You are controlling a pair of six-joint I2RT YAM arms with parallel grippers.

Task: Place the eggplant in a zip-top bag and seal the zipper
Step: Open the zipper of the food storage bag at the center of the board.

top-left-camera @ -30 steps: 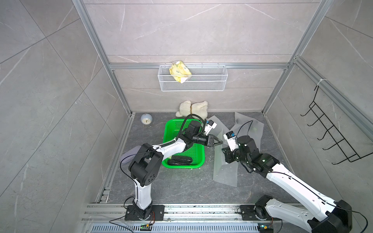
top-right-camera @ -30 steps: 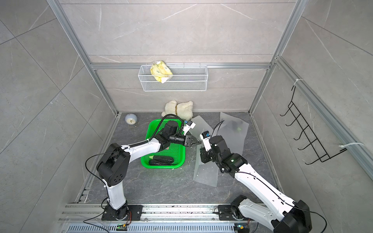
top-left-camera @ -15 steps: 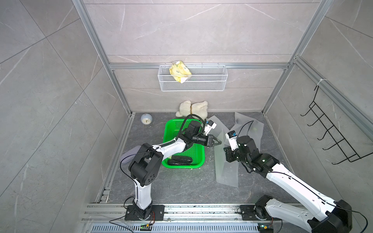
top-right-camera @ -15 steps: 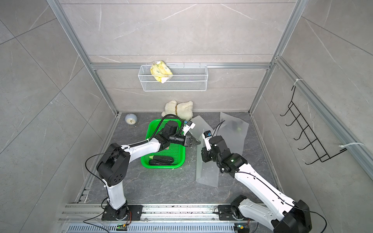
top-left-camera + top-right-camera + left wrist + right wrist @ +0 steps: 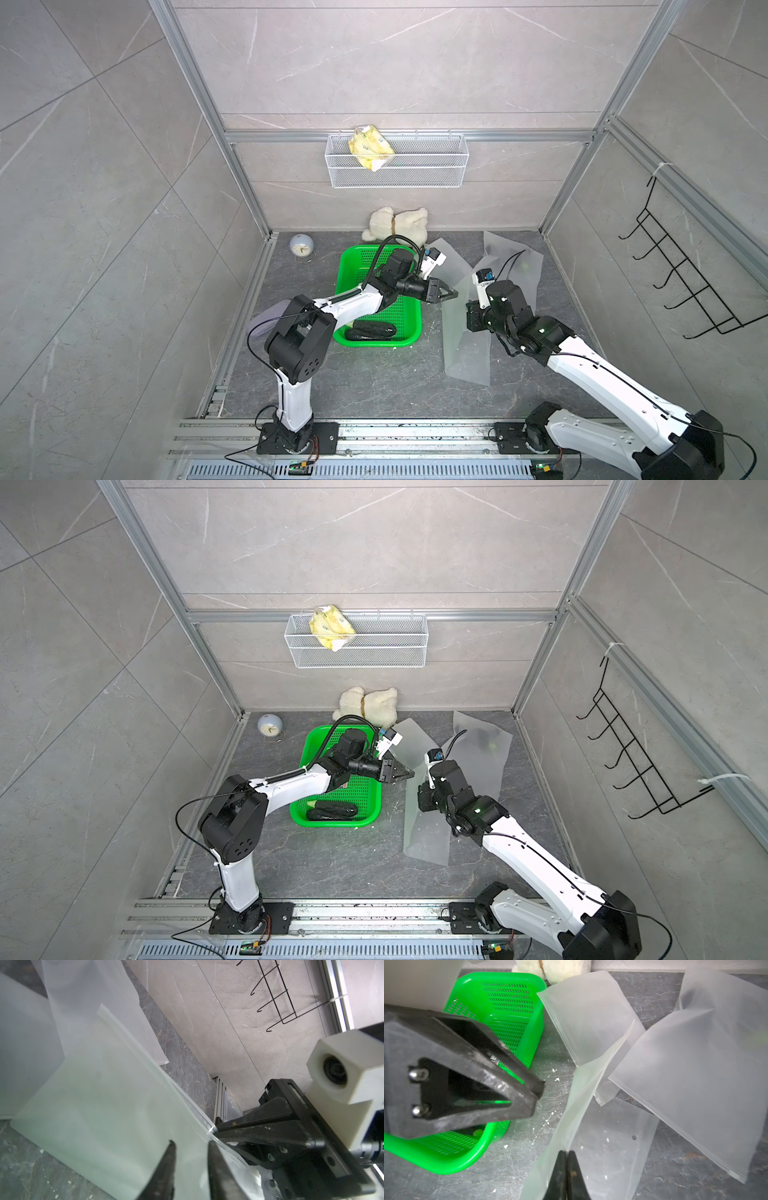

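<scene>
The eggplant (image 5: 371, 331) lies in the green basket (image 5: 378, 343), well to the left of the left gripper (image 5: 190, 1142), fingers slightly parted; whether they touch the zip-top bag (image 5: 602, 1147) is unclear. The right gripper (image 5: 566, 1153), fingers pressed together, pinches its edge.

Frosted plastic of the far bag (image 5: 494, 771) blurs a dark thing (image 5: 484, 737) inside it.

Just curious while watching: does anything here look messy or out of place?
White crumbs lie scattered on the dark tabletop between the green basket and the zip-top bag. A yellow packet sits tilted in the wall basket, poking above its rim.
</scene>
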